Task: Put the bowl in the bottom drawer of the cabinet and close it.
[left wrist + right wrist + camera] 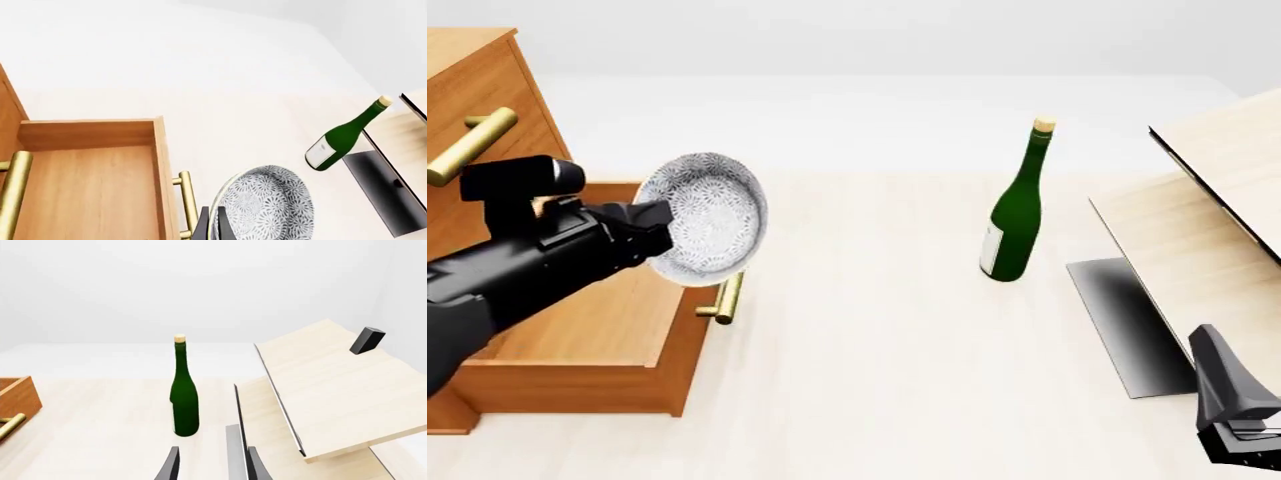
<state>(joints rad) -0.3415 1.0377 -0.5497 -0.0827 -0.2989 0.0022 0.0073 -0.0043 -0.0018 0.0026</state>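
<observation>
My left fingers [651,228] are clamped on the rim of the small round white-grey bowl with a speckled lace pattern [703,218], which hangs tilted on edge, its inside facing out toward the middle of the surface. In the front view the bowl sits above the front edge of the open bottom drawer, orange-brown wood with a brass bar handle [587,320], of the orange-brown wooden three-drawer cabinet [467,90]. The drawer interior appears bare.

My right fingers [207,465] stand slightly apart, holding nothing, low at the near right of the surface.

Judgement: the step in hand is the placing. The bowl should travel further in over the drawer box, level out and descend near the drawer floor before release, so it neither strikes the front panel nor rolls on its rim. Closing by the handle remains.

The pale wood surface [881,330] also carries an upright green glass bottle with a cork [1014,215], well apart from the cabinet, and pale wood slanted panels [1208,210] at the right. The room behind is plain white.
</observation>
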